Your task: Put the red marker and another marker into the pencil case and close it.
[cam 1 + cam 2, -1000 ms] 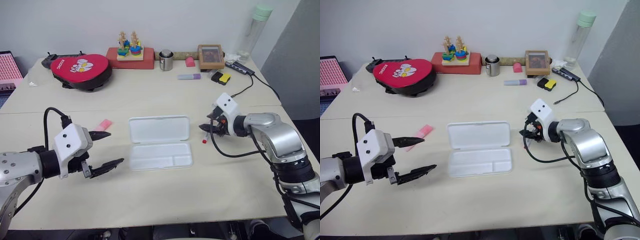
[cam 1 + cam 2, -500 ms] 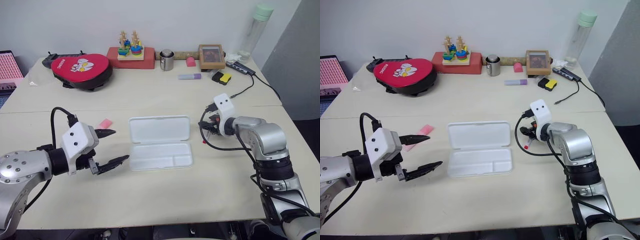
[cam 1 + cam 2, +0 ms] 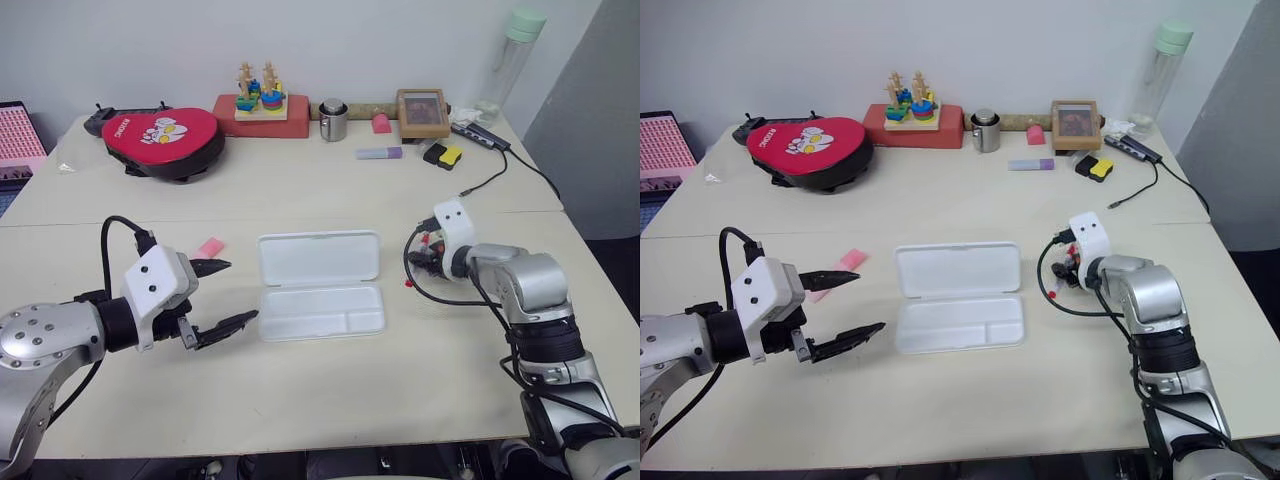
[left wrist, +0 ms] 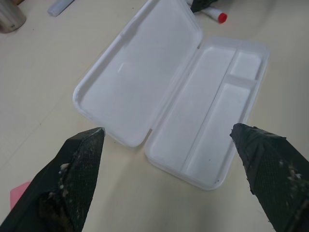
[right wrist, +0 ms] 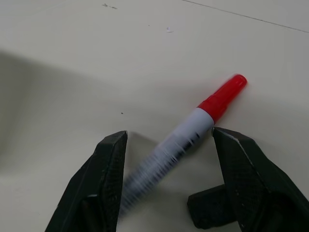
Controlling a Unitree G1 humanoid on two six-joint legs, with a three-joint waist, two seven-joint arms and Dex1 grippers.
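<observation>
- Resting on the tabletop (image 3: 300,400), centre: case (image 3: 322,312), lid open flat, tray empty.
- Left gripper (image 3: 222,297): fingers spread wide, empty, just left of the case. Pink marker (image 3: 210,247) lies on the tabletop just beyond it, left of the lid.
- Right gripper (image 5: 166,159): fingers apart, straddling the red marker (image 5: 193,133), not yet pinching it.
- Red marker lies flat, right of the case, near its lid's right end. Long axis runs out between the right fingers, red cap pointing away from the wrist.
- Judgement: right arm is nearer; closing should grip the barrel crosswise.
</observation>
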